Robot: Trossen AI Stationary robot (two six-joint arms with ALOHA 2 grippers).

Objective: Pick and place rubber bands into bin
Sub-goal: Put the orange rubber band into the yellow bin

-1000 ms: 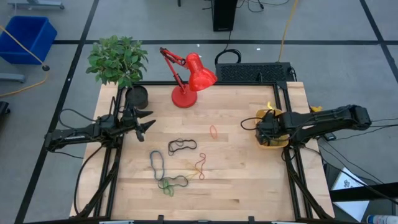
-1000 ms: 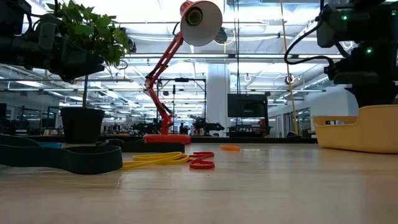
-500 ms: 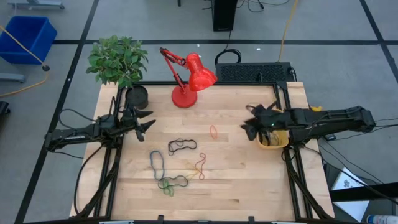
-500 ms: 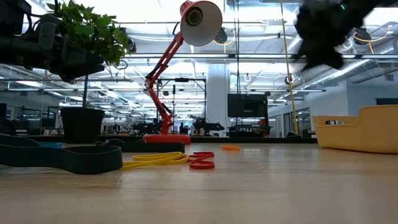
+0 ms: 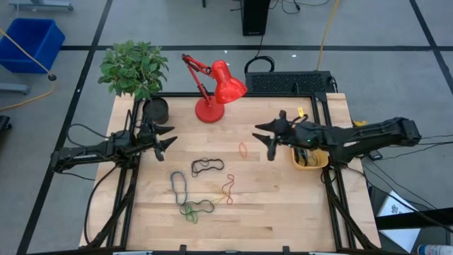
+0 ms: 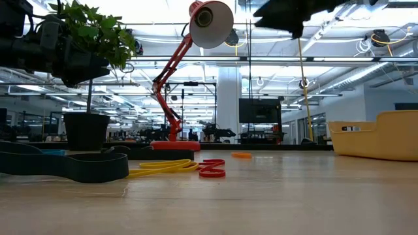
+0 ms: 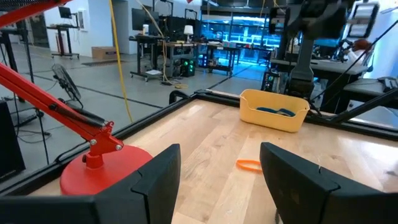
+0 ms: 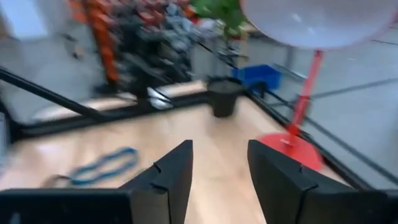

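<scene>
- Right now the right end effector (image 5: 270, 139) hangs above the worktop (image 5: 283, 205) with its fingers spread and nothing between them; the right wrist view shows bare wood in the gap.
- Just behind it, toward its own arm, sits the yellow bin (image 5: 309, 156), partly covered by that arm. The left wrist view shows at least one dark blue band (image 7: 273, 112) already lying inside the bin, so some of the job looks done.
- Closest ahead of the right end effector lies a small orange-red band (image 5: 243, 149), flat on the wood and untouched; it seems the likeliest next pick.
- Farther out from it, near the worktop's middle, a black band (image 5: 207, 166) lies loose, with a thin red band (image 5: 228, 189) beside it.
- Beyond those, a dark blue band (image 5: 178, 185) and a tangle of green and dark bands (image 5: 195, 209) rest toward the near edge.
- Judging by this, most bands are still out on the worktop, so the task is at an early to middle stage.
- Well apart, on the far side of the bands, the left end effector (image 5: 167, 140) waits over the worktop near the black plant pot (image 5: 156, 109), fingers wide and holding nothing.
</scene>
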